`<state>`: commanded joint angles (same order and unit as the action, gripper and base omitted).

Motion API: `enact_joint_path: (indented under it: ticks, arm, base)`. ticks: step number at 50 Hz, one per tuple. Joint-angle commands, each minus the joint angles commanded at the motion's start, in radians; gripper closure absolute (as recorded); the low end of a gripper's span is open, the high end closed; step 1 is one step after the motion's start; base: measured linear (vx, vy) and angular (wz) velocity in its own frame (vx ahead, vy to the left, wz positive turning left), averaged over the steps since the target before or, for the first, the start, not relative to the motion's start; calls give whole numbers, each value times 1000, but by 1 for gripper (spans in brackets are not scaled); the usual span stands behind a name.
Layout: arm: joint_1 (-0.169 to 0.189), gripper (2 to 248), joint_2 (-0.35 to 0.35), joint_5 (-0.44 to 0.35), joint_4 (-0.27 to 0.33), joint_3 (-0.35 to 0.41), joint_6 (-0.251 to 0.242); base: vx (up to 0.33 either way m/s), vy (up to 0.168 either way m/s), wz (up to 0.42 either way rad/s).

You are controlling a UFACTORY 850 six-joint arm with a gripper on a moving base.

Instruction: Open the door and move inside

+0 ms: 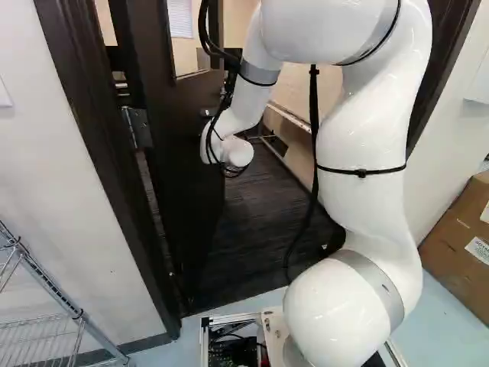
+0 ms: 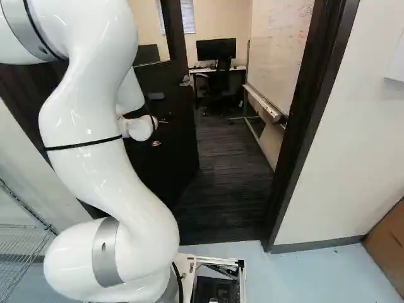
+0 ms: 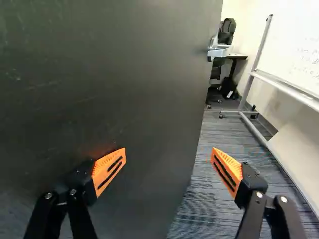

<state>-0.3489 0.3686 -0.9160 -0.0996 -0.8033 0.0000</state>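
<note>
Reaching through a doorway with the gripper (image 3: 169, 153) spread wide and empty, apparently to push an inward-opening door (image 3: 104, 74), standing partly open, further aside. Pictured with the door's dark face close by one finger (image 3: 108, 170), its free edge crossing the gap ahead, and a door handle (image 3: 219, 52) past that edge, ahead of the fingers. Impossible to tell touch from near miss at the door-side pad. Best done, by judgement, with slow, steady pressure from the door-side finger, following the door's arc away from the whiteboard stand (image 3: 249, 82) beyond the other finger (image 3: 228, 172). Worth guarding against: wedging the edge between the fingers, or snagging the handle. To move inside, drive the moving base (image 2: 218, 259) gently, keeping the arm (image 2: 104, 145) clear of the door frame (image 2: 312, 107).
</note>
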Motion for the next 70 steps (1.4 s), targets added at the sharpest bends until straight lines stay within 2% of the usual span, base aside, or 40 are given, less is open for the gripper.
enact_joint_path:
  ticks: [39, 70]
  arm:
    - [-59, 3, 70, 0, 69, -88, 0]
    - [-67, 3, 83, 0, 166, -104, 0]
  base:
    - [0, 0, 0]
    - [0, 0, 0]
